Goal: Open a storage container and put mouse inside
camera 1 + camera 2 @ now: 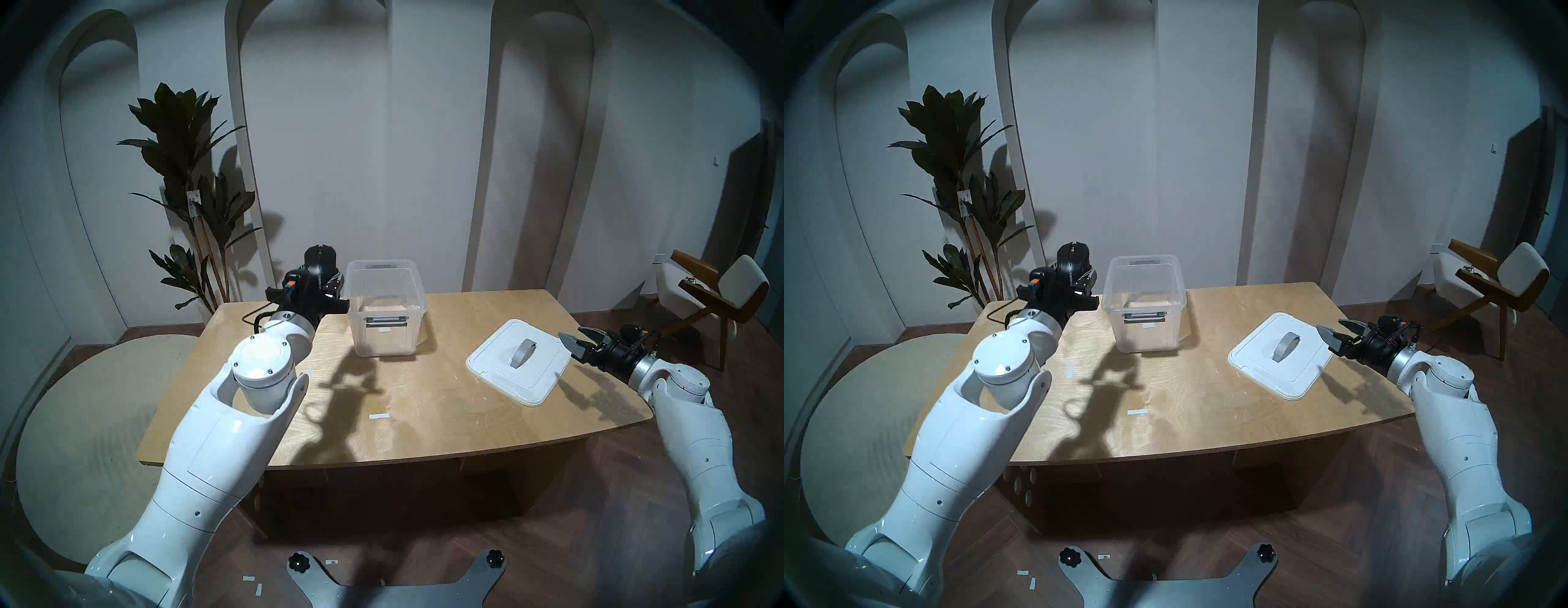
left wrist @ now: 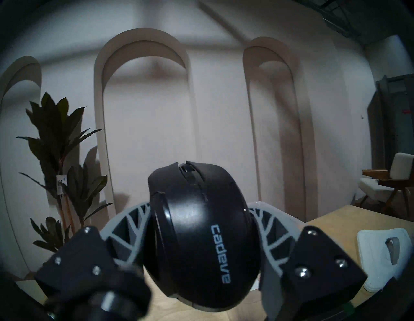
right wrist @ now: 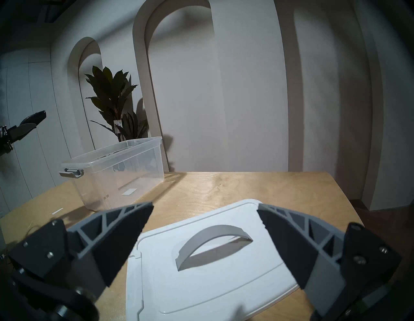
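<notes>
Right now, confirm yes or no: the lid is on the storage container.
No: the lid lies flat on the table, to the right of the open storage container, apart from it.

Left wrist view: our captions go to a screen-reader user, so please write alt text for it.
A black mouse lettered "cadeve" fills the centre, clamped between the left hand's grey fingers. Behind are an arched white wall and a plant; a white lid lies on the table at right.

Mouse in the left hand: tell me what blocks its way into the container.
Nothing visible does. The mouse is held beside the open storage container, whose lid lies apart on the table.
</notes>
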